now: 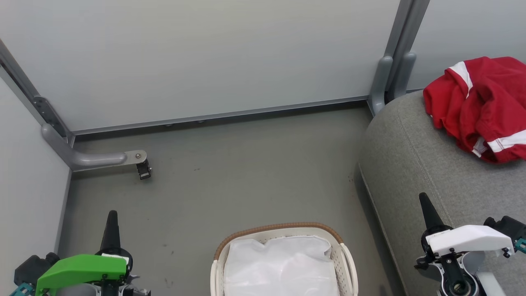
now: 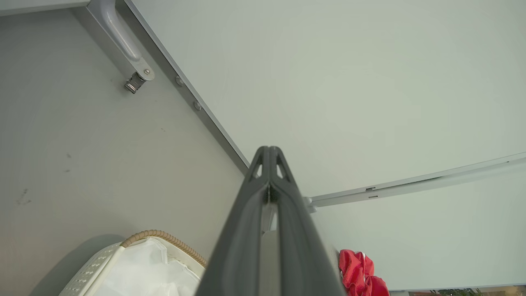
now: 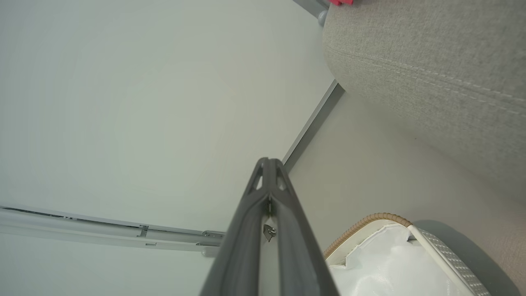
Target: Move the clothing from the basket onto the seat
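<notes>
Two grippers, both pinched closed w/ nothing between the fingers. Left gripper (image 1: 111, 222) sits at lower left of the head view, green cover behind it, dark fingers pointing up over the grey floor (image 1: 246, 172). In the left wrist view the two fingers meet at the tip. Right gripper (image 1: 425, 209) sits at lower right, white cover behind it, fingers pointing up over the front part of the seat (image 1: 415, 164). Its wrist view shows the same tip-to-tip closure.

Red clothing (image 1: 481, 107) lies bunched on top of the seat, toward the far right, white stripe trim showing at a few edges. It is well apart from both grippers.

Basket (image 1: 279, 228) stands on the floor between the two arms, bottom centre of the head view, just beside the seat's rounded edge but not touching it as far as I can tell. Brown woven rim runs round the top. Inside, the white fabric liner (image 1: 283, 267) lies crumpled.

Behind: pale wall panels (image 1: 205, 57), and a grey bracket w/ a small black caster (image 1: 144, 169) on the floor at the left corner.
</notes>
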{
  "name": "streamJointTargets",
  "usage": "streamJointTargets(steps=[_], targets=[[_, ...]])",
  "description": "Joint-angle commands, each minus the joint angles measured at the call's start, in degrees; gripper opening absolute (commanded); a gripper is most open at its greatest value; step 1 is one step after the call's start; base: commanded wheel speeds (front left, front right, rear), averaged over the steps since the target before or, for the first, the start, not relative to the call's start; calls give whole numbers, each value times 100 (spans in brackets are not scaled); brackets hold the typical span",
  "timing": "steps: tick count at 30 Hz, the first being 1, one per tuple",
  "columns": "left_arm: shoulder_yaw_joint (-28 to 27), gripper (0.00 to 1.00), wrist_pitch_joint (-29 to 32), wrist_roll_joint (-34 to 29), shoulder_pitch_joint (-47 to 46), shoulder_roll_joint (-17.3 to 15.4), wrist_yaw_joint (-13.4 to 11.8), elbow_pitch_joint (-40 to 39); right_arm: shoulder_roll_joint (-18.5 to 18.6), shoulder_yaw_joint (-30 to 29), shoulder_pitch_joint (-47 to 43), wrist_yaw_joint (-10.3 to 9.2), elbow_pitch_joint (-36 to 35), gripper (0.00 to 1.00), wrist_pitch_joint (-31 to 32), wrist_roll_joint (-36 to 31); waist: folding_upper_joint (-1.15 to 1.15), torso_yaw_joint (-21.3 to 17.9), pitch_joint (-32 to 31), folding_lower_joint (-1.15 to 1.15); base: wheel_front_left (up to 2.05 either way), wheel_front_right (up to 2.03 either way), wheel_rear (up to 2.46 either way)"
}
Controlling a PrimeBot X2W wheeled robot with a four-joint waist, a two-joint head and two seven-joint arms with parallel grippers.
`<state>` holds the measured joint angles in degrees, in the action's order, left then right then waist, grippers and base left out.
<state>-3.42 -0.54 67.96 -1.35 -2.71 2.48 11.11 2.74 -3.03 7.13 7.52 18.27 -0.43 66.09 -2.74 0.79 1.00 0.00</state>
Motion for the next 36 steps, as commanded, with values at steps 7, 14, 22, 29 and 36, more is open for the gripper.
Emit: streamJointTargets(steps=[7, 14, 22, 29, 36], targets=[[-82, 0, 133, 436, -234, -23, -38, -91, 58, -67, 132, -3, -75, 0, 115, 489, 0, -11, 19, 0, 0, 0, 0], [-161, 0, 304, 1032, -368, -24, -52, -116, 85, -124, 189, -2, -92, 0, 260, 1154, 0, -29, 53, 0, 0, 0, 0], [-206, 0, 407, 1367, -444, -26, -67, -127, 103, -150, 208, -3, -101, 0, 344, 1535, 0, -40, 74, 0, 0, 0, 0], [-251, 0, 489, 1647, -499, -27, -81, -137, 122, -170, 222, -3, -108, 0, 410, 1859, 0, -50, 92, 0, 0, 0, 0], [-293, 0, 575, 1944, -567, -28, -88, -149, 145, -185, 251, -3, -115, 0, 477, 2209, 0, -62, 113, 0, 0, 0, 0]])
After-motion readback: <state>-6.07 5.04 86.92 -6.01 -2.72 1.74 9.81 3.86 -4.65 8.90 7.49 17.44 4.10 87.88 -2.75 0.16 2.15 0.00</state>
